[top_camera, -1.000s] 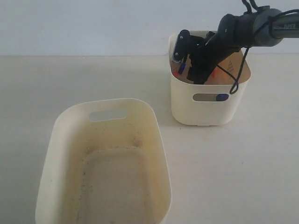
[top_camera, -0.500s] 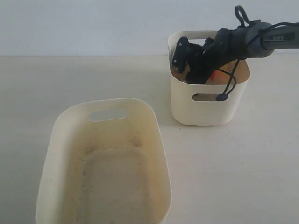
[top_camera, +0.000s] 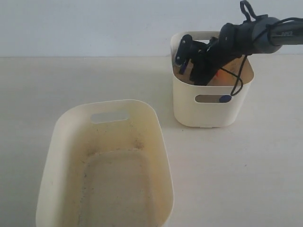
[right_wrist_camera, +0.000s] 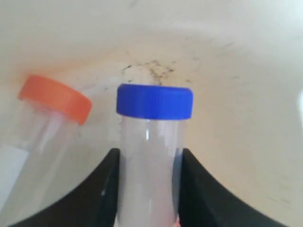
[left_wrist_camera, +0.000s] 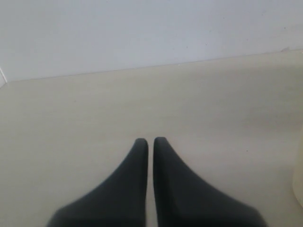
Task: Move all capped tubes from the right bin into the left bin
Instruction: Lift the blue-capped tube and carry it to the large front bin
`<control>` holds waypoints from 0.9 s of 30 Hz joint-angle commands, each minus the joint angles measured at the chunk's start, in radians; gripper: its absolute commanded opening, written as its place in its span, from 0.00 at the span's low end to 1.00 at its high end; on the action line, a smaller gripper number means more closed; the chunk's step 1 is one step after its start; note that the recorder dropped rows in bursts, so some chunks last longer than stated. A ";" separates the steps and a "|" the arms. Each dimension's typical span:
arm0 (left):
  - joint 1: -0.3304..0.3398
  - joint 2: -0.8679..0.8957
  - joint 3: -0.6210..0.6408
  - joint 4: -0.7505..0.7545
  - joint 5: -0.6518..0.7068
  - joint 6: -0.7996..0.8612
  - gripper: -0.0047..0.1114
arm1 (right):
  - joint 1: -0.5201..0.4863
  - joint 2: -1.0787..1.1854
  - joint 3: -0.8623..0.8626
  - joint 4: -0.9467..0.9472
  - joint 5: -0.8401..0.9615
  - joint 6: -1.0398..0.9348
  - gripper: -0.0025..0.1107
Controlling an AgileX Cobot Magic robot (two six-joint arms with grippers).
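In the exterior view there are two cream bins on the table. The left bin holds no tube. The right gripper is lowered inside the right bin, so its jaws are hidden behind the wall. One blue cap shows through the oval handle slot below the jaws, and one spot of orange is beside them.

In the left wrist view there is one gripper, the left gripper. Its two fingers are almost together, with only a thin slit between, and they hold nothing.

In the right wrist view two tubes are counted. One blue-capped tube is between the jaws of the right gripper, and both fingers lie against its sides, half closed on it. Its long axis runs along the fingers and its cap points past the fingertips. One orange-capped tube lies outside the jaws, just beside one finger, and its cap end leans toward the first tube.
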 commanded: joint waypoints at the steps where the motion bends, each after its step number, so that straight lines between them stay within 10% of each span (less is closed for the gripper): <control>1: 0.001 0.000 -0.004 -0.011 -0.015 -0.012 0.08 | -0.003 -0.128 0.002 0.002 0.086 0.062 0.02; 19: 0.001 0.000 -0.004 -0.011 -0.015 -0.012 0.08 | -0.003 -0.543 0.002 0.190 0.836 0.620 0.02; 27: 0.001 0.000 -0.004 -0.011 -0.015 -0.012 0.08 | 0.084 -0.594 0.096 0.505 0.837 0.748 0.02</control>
